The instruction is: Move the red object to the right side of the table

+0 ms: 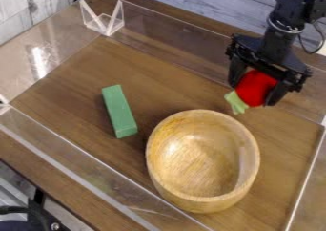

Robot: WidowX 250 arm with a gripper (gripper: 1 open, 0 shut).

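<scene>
The red object (257,86), a small bright-red ball with a pale-green stub pointing down-left, sits between the black fingers of my gripper (261,85) on the right side of the brown wood-grain table (192,68). The fingers flank it on both sides and press against it. It hangs low over the tabletop, just behind the bowl's far right rim. I cannot tell whether its underside touches the wood.
A round light wooden bowl (203,159) stands at the front right, close below the gripper. A green rectangular block (120,111) lies left of the bowl. Low clear plastic walls (102,17) edge the table, and the back wall is close to the gripper.
</scene>
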